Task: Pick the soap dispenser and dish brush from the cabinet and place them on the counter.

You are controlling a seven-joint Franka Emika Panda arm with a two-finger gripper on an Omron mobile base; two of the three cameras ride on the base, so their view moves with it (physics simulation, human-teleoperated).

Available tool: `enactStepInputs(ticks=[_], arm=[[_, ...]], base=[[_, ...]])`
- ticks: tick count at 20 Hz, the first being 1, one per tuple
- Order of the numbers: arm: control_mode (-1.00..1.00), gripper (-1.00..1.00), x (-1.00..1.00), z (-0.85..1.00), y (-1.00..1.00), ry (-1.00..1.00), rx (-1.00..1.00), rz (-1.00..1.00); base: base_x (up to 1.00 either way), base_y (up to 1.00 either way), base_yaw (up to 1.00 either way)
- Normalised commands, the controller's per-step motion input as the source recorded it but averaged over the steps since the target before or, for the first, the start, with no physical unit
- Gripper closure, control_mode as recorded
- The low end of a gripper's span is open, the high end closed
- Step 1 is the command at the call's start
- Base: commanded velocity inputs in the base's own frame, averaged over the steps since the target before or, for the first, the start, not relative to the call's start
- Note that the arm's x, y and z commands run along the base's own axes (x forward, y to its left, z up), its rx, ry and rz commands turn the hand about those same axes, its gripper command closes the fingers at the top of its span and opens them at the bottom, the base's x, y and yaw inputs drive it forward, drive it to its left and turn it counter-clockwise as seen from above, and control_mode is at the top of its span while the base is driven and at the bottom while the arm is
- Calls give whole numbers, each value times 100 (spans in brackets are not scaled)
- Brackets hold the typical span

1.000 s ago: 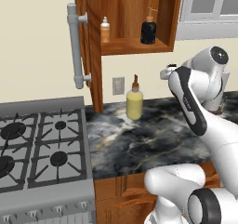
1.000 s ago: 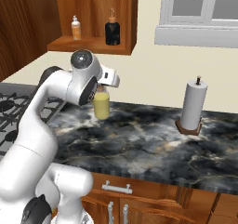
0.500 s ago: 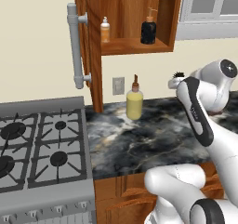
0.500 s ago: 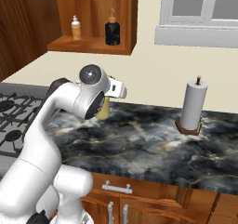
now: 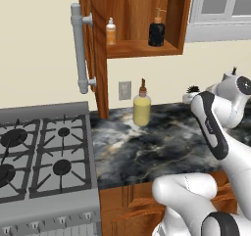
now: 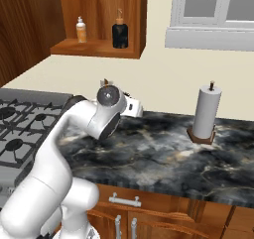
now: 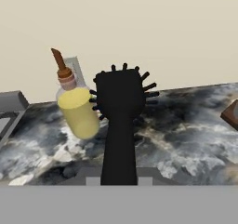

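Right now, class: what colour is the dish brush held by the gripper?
Black all over, handle and bristles alike; the dish brush shows best in the hand view.

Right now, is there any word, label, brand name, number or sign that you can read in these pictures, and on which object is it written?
No readable text in any view.
Black soap dispenser in the cabinet: no label.
Small orange bottle beside it: a pale band, no letters legible.
Yellow bottle on the counter: plain.
Black dish brush, paper towel roll, wall outlet: no markings.
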Motion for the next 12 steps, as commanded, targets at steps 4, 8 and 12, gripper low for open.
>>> enactStepInputs(ticks=[4,8,12], arm=[[-100,100,0,-47,-21,0,0,0],[-100,100,11,-47,-15,0,0,0],[-100,100,29,-41,-11,0,0,0]], base=[[0,0,0],[0,0,0],[0,0,0]])
